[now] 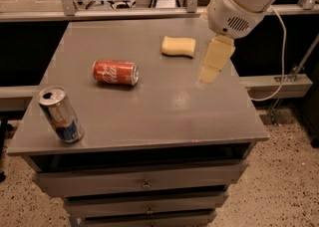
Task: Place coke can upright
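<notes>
The gripper (pixel 208 74) is hovering over bare tabletop (pixel 164 106) right of the coke can (pixel 115 72), the sponge (pixel 178 46) sitting just to the gripper's left.
</notes>
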Available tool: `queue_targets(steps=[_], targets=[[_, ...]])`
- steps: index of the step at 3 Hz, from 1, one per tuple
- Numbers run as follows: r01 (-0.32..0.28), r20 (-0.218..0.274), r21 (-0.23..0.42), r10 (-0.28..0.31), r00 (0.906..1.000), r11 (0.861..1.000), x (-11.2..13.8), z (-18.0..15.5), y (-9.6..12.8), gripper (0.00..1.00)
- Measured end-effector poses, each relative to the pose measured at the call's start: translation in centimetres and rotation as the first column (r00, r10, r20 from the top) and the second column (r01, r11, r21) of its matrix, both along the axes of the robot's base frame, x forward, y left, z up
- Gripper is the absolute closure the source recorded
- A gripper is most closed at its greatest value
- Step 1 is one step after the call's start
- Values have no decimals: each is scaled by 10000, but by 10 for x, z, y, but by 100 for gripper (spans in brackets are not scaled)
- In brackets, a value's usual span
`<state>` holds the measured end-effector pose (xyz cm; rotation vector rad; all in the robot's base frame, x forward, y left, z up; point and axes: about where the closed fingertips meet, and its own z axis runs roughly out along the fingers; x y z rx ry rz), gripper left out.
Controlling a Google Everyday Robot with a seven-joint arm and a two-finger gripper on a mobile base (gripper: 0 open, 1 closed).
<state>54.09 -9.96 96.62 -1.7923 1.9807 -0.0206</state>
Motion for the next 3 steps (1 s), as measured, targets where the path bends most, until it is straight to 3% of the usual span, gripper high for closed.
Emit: queue_targets(steps=[1, 3], targets=[[-15, 16, 33, 15, 10000, 10000, 1, 0, 2, 0], [-637, -156, 630, 648, 9978, 9960, 35, -25, 79, 0]])
